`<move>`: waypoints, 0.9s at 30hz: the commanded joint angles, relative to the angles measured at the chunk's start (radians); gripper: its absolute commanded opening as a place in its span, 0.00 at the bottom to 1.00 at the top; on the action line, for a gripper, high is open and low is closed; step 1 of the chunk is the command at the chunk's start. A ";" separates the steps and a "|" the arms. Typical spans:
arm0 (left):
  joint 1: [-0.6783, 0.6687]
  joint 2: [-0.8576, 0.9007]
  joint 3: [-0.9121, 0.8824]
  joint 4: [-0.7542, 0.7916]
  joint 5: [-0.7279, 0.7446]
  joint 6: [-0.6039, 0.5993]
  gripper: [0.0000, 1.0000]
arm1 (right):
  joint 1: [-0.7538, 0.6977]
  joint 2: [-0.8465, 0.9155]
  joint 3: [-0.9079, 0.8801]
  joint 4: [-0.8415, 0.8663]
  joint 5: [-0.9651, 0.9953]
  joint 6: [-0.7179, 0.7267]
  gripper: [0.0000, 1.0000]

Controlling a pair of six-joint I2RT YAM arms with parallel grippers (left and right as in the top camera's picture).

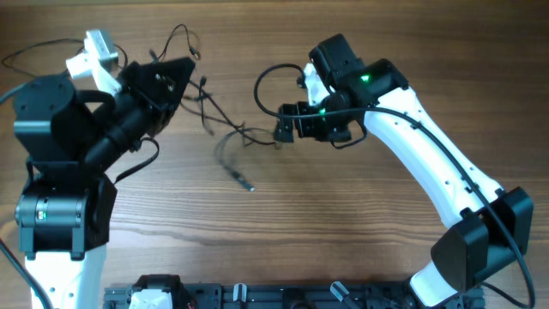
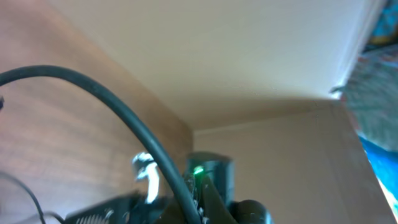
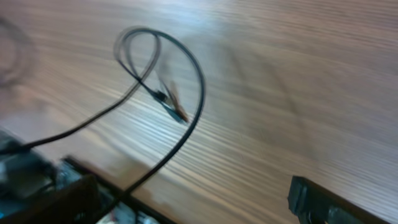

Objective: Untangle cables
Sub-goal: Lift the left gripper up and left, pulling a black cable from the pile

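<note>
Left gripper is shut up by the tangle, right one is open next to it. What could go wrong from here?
1. The right arm's thick black cable loops close beside the open right gripper. Closing here might catch it instead of the thin cables.
2. The left gripper is shut at the far end of the tangle. Pulling the arms apart may tighten the knot rather than loosen it.

Two robot arms (image 1: 86,146) (image 1: 429,163), one wooden table (image 1: 343,249), one tangle of cables (image 1: 240,134), number unclear.
</note>
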 commanded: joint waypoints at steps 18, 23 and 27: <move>0.007 0.070 0.014 -0.048 0.035 -0.202 0.04 | 0.018 -0.234 0.004 0.306 -0.443 -0.037 1.00; -0.008 0.071 0.014 -0.047 0.036 -0.217 0.04 | 0.035 -0.231 0.004 0.346 -0.397 0.010 1.00; -0.037 0.071 0.014 -0.046 0.035 -0.302 0.04 | 0.060 -0.231 0.004 0.353 -0.307 0.001 1.00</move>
